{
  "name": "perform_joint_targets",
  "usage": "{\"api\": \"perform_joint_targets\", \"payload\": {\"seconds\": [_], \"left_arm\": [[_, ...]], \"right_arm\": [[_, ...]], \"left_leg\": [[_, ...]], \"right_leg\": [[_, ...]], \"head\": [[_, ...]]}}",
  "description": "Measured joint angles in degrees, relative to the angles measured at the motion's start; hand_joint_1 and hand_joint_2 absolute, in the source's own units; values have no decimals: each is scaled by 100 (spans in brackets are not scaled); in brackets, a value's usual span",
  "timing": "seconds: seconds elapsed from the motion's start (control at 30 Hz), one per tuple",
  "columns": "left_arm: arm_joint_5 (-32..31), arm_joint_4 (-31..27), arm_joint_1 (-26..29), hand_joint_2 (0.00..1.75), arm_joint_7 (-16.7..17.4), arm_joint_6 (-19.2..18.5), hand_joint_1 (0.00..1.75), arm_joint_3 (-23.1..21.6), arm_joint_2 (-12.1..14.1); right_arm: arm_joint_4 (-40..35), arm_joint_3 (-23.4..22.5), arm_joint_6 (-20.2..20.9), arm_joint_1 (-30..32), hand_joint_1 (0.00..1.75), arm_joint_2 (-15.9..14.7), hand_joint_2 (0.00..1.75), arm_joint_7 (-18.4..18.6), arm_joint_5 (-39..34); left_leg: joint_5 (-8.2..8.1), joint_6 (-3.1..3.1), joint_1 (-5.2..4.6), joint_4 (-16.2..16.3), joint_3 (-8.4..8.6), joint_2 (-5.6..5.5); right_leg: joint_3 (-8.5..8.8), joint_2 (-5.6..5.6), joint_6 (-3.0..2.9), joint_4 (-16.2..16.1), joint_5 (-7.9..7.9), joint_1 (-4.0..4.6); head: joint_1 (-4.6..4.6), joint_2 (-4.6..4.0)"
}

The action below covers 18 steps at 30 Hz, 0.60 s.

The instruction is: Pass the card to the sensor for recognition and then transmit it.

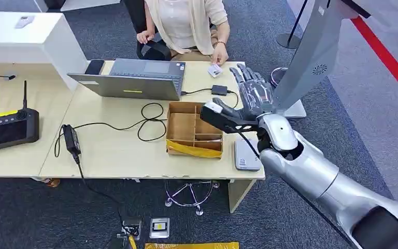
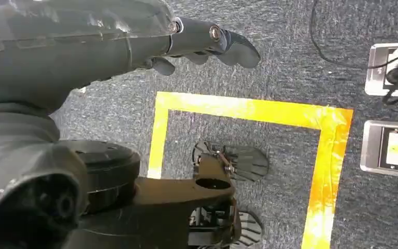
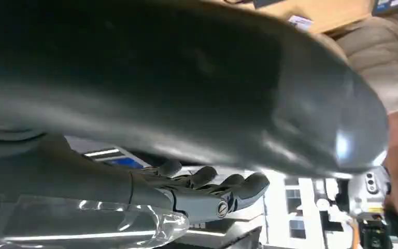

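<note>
A person seated at the far side of the table holds a small white card (image 1: 215,69) down on the tabletop with one hand. My right hand (image 1: 249,96) is raised just right of the card and a little nearer to me, its fingers straight and spread, its thumb pointing left, with nothing in it. The right wrist view shows those fingers (image 3: 212,192) stretched out and empty. A flat grey device (image 1: 245,155) lies at the table's front right, partly behind my right arm. My left hand (image 2: 202,41) hangs over the carpet, fingers loosely extended and empty.
A divided cardboard box (image 1: 193,129) stands mid-table, left of my right hand. Behind it are a grey laptop (image 1: 134,79), a small black box (image 1: 218,89) on a cable, and loose black cables (image 1: 150,122). A remote controller (image 1: 8,127) lies far left. A grey stand (image 1: 311,57) rises at right.
</note>
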Motion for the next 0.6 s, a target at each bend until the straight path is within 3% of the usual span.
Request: {"api": "perform_joint_targets", "payload": {"seconds": [0.3, 0.6], "left_arm": [[101, 9, 133, 0, -245, 52, 0, 177, 57], [269, 13, 288, 0, -415, 59, 0, 415, 164]], "right_arm": [[-1076, -496, -81, 701, 0, -649, 0, 400, -158], [-2192, -765, -520, 1183, 0, -1110, 0, 435, -575]], "left_leg": [[-1, 0, -1, 0, 0, -2], [-1, -1, 2, -2, -1, 0]], "right_leg": [[1, -2, -1, -1, -1, -1], [1, 1, -2, -1, -1, 3]], "head": [[0, 0], [0, 0]]}}
